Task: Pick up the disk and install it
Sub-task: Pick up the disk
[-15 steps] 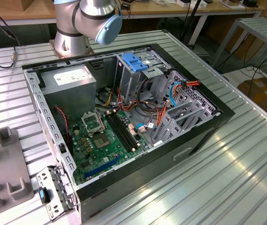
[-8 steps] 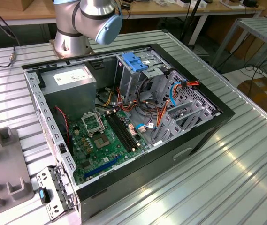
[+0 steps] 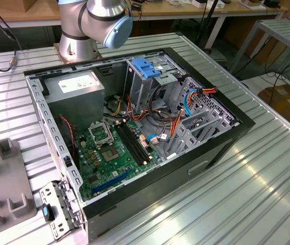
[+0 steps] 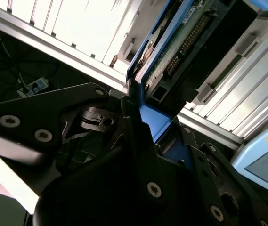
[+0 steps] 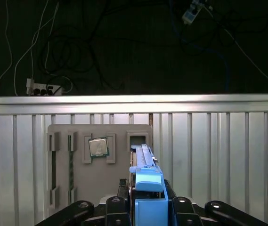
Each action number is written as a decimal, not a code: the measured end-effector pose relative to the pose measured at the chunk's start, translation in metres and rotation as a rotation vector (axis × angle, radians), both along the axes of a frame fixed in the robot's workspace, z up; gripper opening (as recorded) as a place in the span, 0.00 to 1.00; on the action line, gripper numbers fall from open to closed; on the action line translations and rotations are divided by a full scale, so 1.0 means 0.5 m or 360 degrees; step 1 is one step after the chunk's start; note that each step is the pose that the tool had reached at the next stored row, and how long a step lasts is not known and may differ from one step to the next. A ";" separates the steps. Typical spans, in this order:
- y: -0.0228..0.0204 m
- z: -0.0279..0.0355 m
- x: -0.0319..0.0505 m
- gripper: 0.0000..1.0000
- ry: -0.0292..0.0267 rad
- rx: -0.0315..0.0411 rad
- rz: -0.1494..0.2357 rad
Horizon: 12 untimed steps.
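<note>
In both wrist views my gripper (image 5: 148, 203) is shut on the disk (image 5: 145, 175), which stands on edge between the fingers. One blue side rail faces the first wrist view. The second wrist view shows the disk's (image 4: 183, 40) green circuit-board face and a blue rail, with the gripper (image 4: 145, 117) clamped on its near end. The disk is over a grey holder tray (image 5: 119, 165) on the ribbed metal table, its far end beside an empty slot (image 5: 137, 139). In the exterior view the open computer case (image 3: 221, 153) lies on the table, with a metal drive cage (image 3: 152, 84) inside.
A blue latch (image 3: 147, 66) tops the cage and a grey power-supply box (image 3: 78, 84) sits beside it. Cables (image 3: 173, 122) crowd the space by the motherboard (image 3: 111, 148). A processor chip (image 5: 98, 147) rests in the holder tray. The arm's base (image 3: 91, 25) stands behind the case.
</note>
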<state>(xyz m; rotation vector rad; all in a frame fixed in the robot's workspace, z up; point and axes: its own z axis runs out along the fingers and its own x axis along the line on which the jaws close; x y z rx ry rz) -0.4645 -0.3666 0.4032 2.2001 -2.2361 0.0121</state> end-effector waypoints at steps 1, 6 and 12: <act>0.0000 0.003 0.000 0.37 0.00000 0.0000 0.0000; -0.0001 0.018 0.000 0.37 -0.00001 0.0001 0.0000; -0.0001 0.021 0.000 0.37 0.00002 0.0004 0.0000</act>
